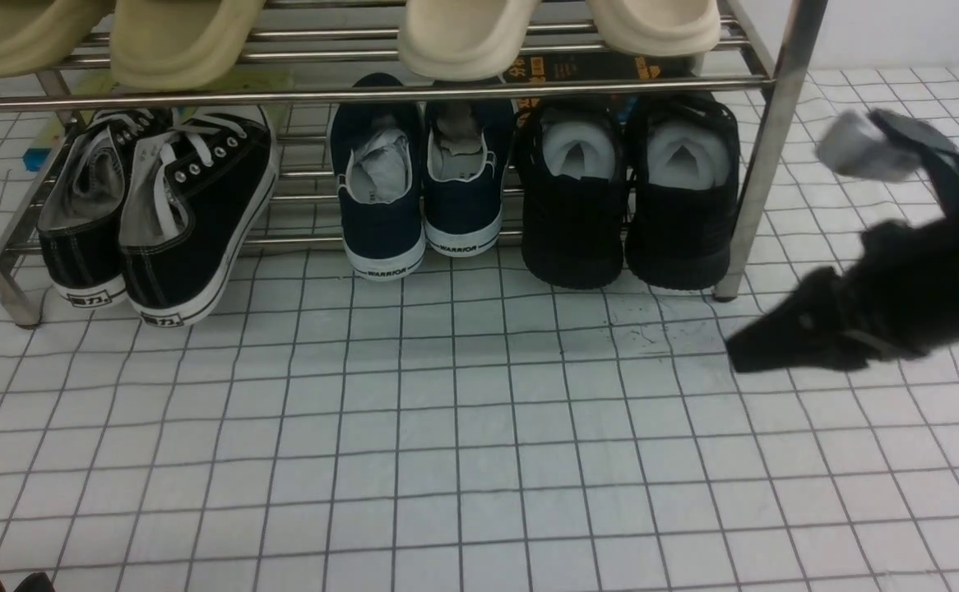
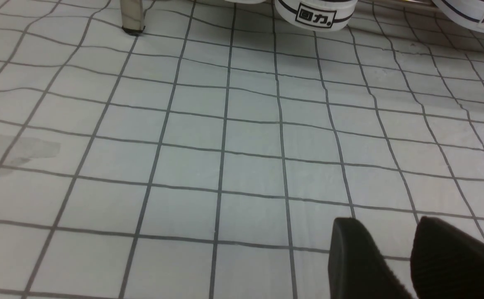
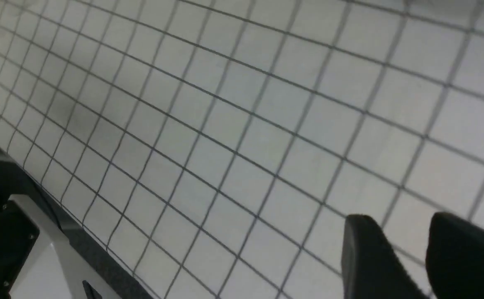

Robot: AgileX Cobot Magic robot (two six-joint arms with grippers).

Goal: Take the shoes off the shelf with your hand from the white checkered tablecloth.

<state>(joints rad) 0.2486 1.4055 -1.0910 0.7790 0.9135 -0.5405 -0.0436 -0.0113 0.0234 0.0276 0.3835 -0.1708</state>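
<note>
Our black shoes (image 1: 572, 230) are parked at the right end of the shelf (image 1: 763, 164), lowest level, heels toward us, right by its leg. The right end effector (image 3: 404, 234) hangs blurry over the white checkered tablecloth (image 1: 447, 427) beside that leg, fingers apart and gripping nothing. The left end effector (image 2: 387, 234) is apart too.

The front view is taken from above, looking down and forward over the white checkered tablecloth (image 1: 479, 460) to the bottom tier of the shelf (image 1: 763, 164). The left wrist view is taken just above the cloth, past the left gripper (image 2: 387, 224), toward one shelf leg (image 2: 132, 16) and the heels of the black-and-white canvas sneakers (image 2: 314, 14), which are also seen from the front. The right wrist view is tilted and aimed down past the right gripper (image 3: 402, 218); only cloth is shared.
</note>
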